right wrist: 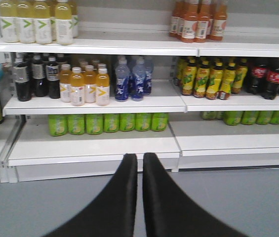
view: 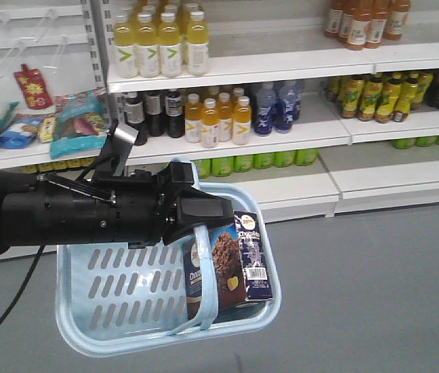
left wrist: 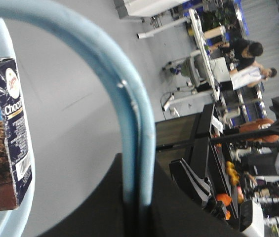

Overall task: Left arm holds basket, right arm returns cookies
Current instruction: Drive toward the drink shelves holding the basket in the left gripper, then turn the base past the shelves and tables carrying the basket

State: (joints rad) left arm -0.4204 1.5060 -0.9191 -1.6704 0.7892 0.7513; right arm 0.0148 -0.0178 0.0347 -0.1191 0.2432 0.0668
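Observation:
The light blue basket (view: pixel 118 291) hangs above the grey floor by its pale band handle (left wrist: pixel 129 94). My left gripper (view: pixel 207 208) is shut on that handle, which is pinched between its black jaws (left wrist: pixel 138 170). The navy cookies box (view: pixel 231 264) stands upright in the basket's right end, its barcode panel facing outward; it also appears at the left edge of the left wrist view as the cookies box (left wrist: pixel 6 138). My right gripper (right wrist: pixel 140 159) is out of the front view. In its own wrist view it is shut with nothing in it, pointing at the shelves.
White store shelves (view: pixel 281 136) run across the back, holding yellow drink bottles (view: pixel 161 43), orange juice bottles (right wrist: pixel 85 86), blue bottles (right wrist: pixel 132 79) and green cans (right wrist: pixel 109 122). Snack bags (view: pixel 79 124) hang at the left. Grey floor (view: pixel 374 295) lies below the basket.

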